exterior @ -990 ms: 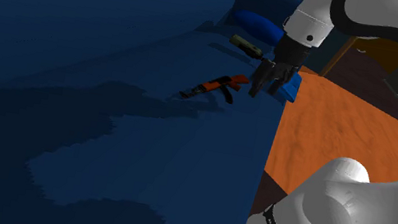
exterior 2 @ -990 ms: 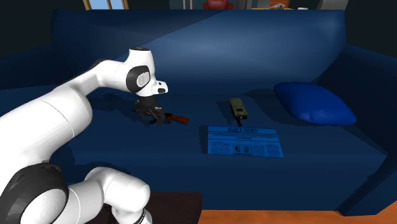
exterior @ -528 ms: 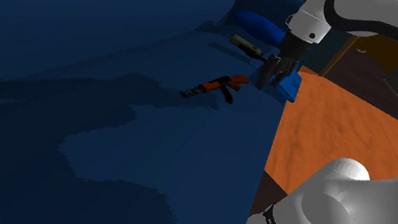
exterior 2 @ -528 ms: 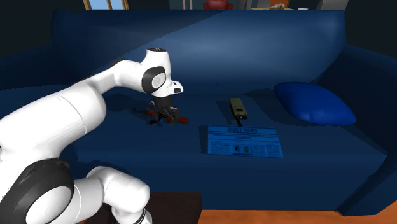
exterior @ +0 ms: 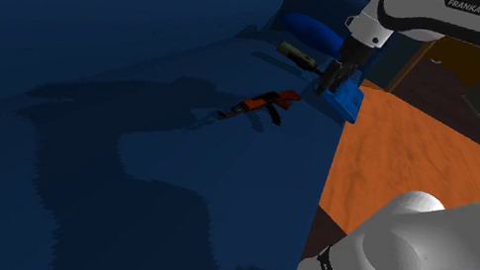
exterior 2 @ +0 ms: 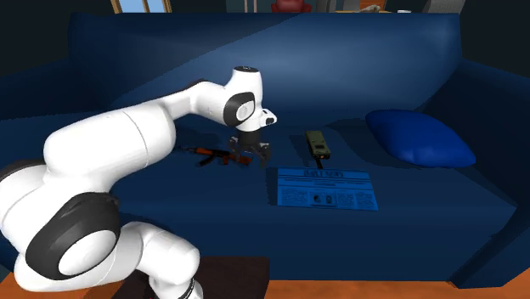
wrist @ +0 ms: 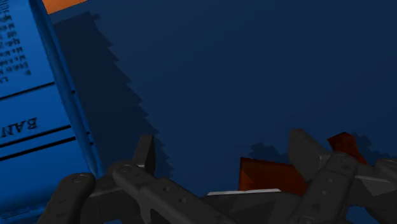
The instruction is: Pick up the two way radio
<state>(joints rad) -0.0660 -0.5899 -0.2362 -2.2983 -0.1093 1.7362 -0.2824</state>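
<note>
So, shoulder view first: the gripper [exterior: 329,80] hangs over the sofa [exterior: 84,93] seat near its front edge, right by the blue booklet [exterior: 346,99]. A second ago it sat closer to the toy rifle [exterior: 259,104]; it has since slid along toward the cushion [exterior: 311,31] end. The radio [exterior: 297,54], the olive-green thing, lies flat on the seat between booklet and cushion and hasn't budged.

Second exterior view: the gripper [exterior 2: 249,159] now sits between the toy rifle [exterior 2: 212,155] and the booklet [exterior 2: 324,187], having travelled toward this view's right. The radio [exterior 2: 318,144] is further right still, just past the booklet's back edge, and apart from the gripper.

Wrist view: both fingers [wrist: 145,156] stand apart with bare sofa between them, so it's spread and carrying nothing. The booklet [wrist: 32,108] is off to one side, and a bit of the toy rifle [wrist: 267,175] peeks out by the other finger.

My read: it's mid-approach and heading the right way, but it needs to carry on past the booklet, then come down on the radio.
</note>
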